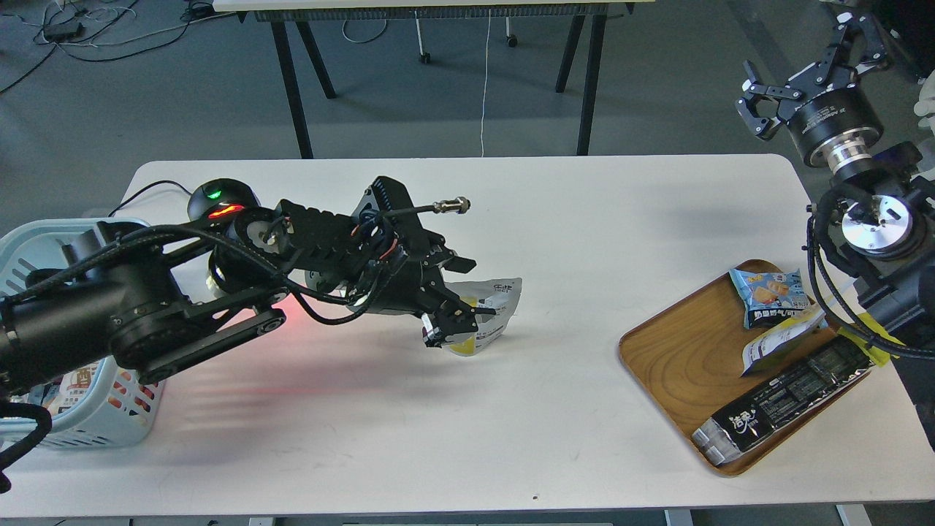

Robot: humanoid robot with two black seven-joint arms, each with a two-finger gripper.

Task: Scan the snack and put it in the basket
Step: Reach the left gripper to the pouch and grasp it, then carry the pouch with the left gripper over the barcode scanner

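Note:
The snack (491,296), a small yellow pouch with a white-silver top, stands upright at the middle of the white table. My left gripper (471,288) is lowered onto it from the left. One finger is behind the pouch and one in front, and they hide much of its yellow front. The jaws stand apart around the pouch. The light-blue basket (109,420) sits at the table's left edge, partly hidden by my left arm, with several packets inside. My right gripper (803,69) is open and empty, raised high beyond the table's far right corner.
A black scanner (219,201) with a green light and a red glow stands behind my left arm. A wooden tray (679,351) at the right holds a light-blue biscuit packet (767,292), a white-yellow pouch (785,332) and a long black bar package (781,402).

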